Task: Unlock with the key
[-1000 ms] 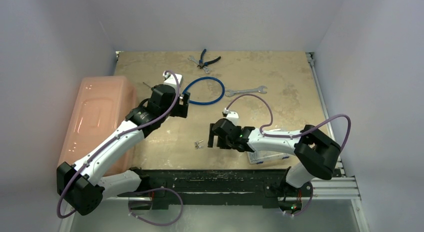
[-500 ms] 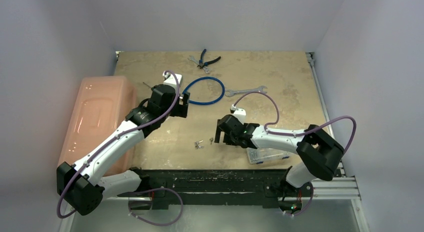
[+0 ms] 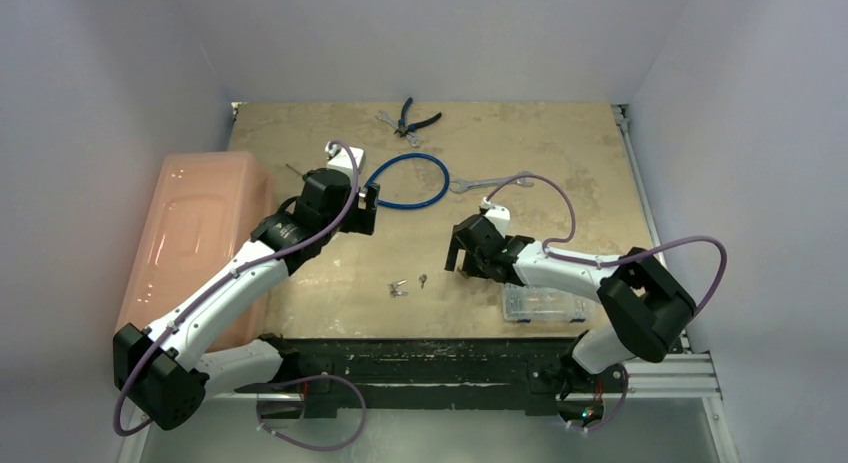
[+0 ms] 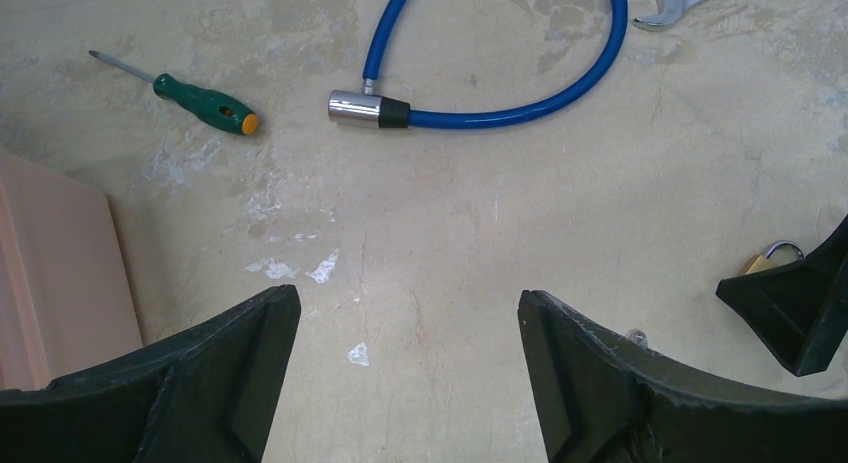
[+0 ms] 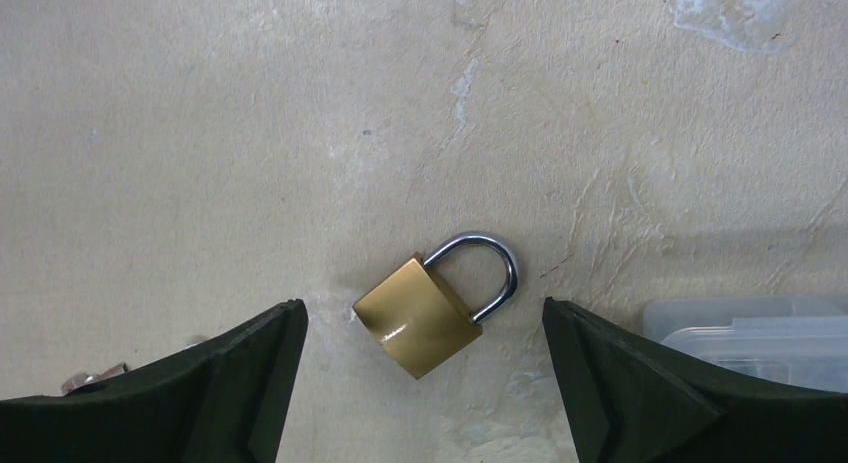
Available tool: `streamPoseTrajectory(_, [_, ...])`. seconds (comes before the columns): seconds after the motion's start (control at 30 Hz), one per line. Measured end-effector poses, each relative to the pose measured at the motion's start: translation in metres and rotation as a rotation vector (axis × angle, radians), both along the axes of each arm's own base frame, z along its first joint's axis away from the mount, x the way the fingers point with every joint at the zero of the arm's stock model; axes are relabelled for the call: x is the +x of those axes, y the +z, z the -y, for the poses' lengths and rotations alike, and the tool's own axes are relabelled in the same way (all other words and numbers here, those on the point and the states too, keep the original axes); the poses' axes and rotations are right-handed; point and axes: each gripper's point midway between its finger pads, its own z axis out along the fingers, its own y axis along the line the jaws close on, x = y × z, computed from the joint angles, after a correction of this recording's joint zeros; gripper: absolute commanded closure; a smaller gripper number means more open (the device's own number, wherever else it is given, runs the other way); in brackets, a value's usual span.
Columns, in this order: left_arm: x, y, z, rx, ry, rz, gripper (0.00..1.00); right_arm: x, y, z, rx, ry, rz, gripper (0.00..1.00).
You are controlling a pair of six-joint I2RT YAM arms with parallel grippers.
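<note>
Top external view: the key (image 3: 422,279) lies flat on the table (image 3: 560,153), near the front edge and roughly midway between the two arms. Neither claw touches it. A small silver cluster (image 3: 398,288) lies just to its left, too small to identify.

Right wrist view: the right gripper (image 5: 421,305), positioned just to the right of the key, has its fingers spread wide and holds nothing. The padlock (image 5: 418,323) lies flat on the table in the gap between the fingers, clear of both. Its brass body is turned at an angle, and the silver shackle appears seated in the body. A clear plastic box (image 5: 760,333) sits just beside the padlock, at the lower right of this view.

Left wrist view: the left gripper (image 4: 408,295) is well apart from the key, toward the left rear of the table. Its fingers are also spread wide, with only bare table between them. A blue cable lock (image 4: 470,116) lies ahead of it, and a green-handled screwdriver (image 4: 195,98) lies to the left of the cable lock.

Top external view, remaining items: a long wrench (image 3: 470,184) lies just right of the cable loop. Pliers (image 3: 412,118) rest at the far edge. A pink bin (image 3: 195,233) stands along the left side of the table.
</note>
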Motion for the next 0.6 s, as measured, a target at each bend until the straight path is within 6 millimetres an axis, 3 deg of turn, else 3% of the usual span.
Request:
streamPoseTrajectory(0.37, [-0.001,0.002,-0.002,0.000,0.004,0.004,0.14,-0.004,0.006,0.002,-0.034,-0.012,-0.053,0.02])
streamPoseTrajectory(0.6, [-0.002,0.005,-0.003,-0.004,0.006,0.014,0.14,0.009,0.013,-0.008,-0.122,-0.127,-0.132,0.04])
